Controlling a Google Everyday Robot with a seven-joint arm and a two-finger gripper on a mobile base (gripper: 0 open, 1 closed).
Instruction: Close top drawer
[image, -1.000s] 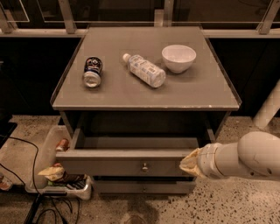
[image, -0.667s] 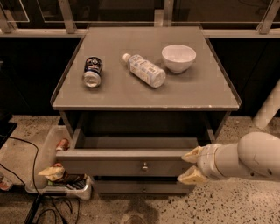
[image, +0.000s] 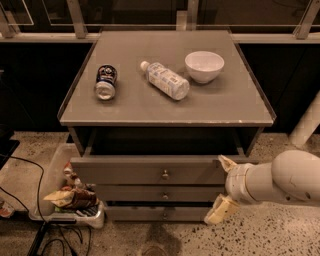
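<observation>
The top drawer (image: 125, 172), wide grey-brown wood with a small round metal knob (image: 164, 174), juts out beneath the surface (image: 165, 107)'s front edge. The cream gripper (image: 223, 187), unclenched, sits at the panel's right end; I'd push straight inward, evenly, lest it skew.

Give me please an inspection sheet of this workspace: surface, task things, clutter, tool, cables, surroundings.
Surface: grey cabinet top, three items on it.
Job's things: top drawer pulled out; round knob at centre of its front.
Clutter: can on its side; bottle lying flat; white bowl upright.
Tool: tool open, at the right end of the top drawer's front, upper finger by its corner.
Cables: black cable on the floor, left.
Surroundings: bin with rubbish left of the cabinet; two lower drawers; speckled floor.
</observation>
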